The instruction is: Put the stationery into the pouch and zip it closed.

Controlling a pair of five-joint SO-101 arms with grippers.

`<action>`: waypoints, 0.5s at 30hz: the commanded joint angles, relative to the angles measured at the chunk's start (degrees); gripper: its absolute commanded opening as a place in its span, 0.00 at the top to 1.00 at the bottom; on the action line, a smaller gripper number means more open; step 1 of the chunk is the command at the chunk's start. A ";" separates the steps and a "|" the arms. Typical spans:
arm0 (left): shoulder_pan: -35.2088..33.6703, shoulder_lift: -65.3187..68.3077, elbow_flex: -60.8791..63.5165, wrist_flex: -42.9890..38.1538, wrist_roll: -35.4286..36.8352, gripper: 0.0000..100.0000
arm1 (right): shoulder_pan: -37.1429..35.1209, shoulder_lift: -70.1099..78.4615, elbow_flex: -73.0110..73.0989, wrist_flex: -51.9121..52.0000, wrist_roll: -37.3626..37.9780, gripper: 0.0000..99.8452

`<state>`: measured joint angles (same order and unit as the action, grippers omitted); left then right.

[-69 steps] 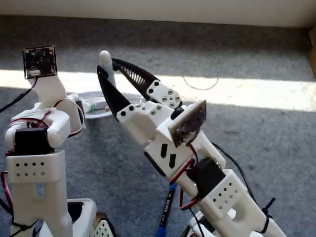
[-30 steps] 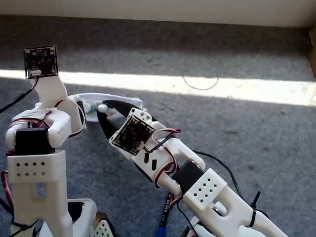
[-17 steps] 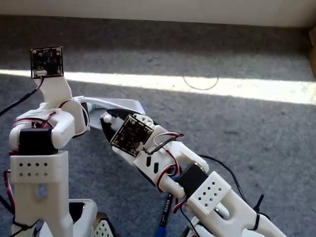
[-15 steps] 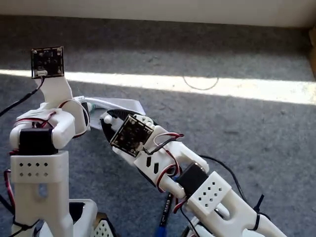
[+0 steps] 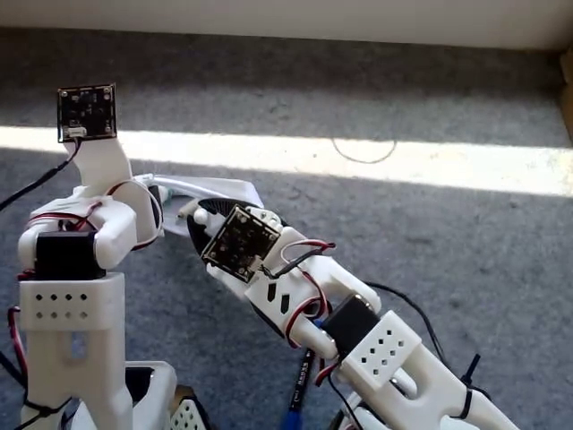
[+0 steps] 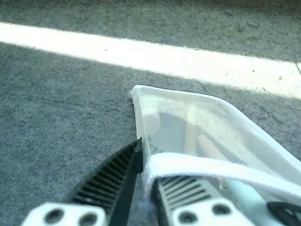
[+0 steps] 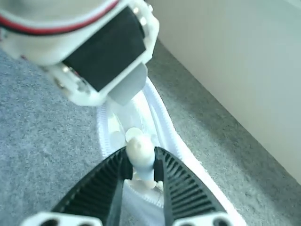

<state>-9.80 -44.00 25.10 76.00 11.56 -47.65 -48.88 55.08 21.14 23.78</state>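
the left gripper (image 6: 146,162) pinches the rim of the white mesh pouch (image 6: 188,113), pale sticks (image 6: 190,134) inside; the right gripper (image 7: 141,154) clenches a white stick (image 7: 140,145) at its mouth.

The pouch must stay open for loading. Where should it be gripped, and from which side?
Take the pouch by the white rim band at one end of its mouth, coming from outside that end, one finger each side of the mesh wall, as the left gripper does. The mesh looks limp; the band likely holds better and leaves the mouth free.
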 commanded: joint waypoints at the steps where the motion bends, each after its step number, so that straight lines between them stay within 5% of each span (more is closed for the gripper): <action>1: -0.84 0.13 -1.71 -0.35 -0.44 1.00 | 1.36 0.48 -1.89 5.14 0.79 1.00; 15: -0.84 0.22 -1.63 -0.35 -0.44 1.00 | 1.27 -2.77 -5.85 11.82 0.44 0.88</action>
<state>-9.71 -44.00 25.10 76.00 11.56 -47.47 -49.32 49.89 31.43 23.78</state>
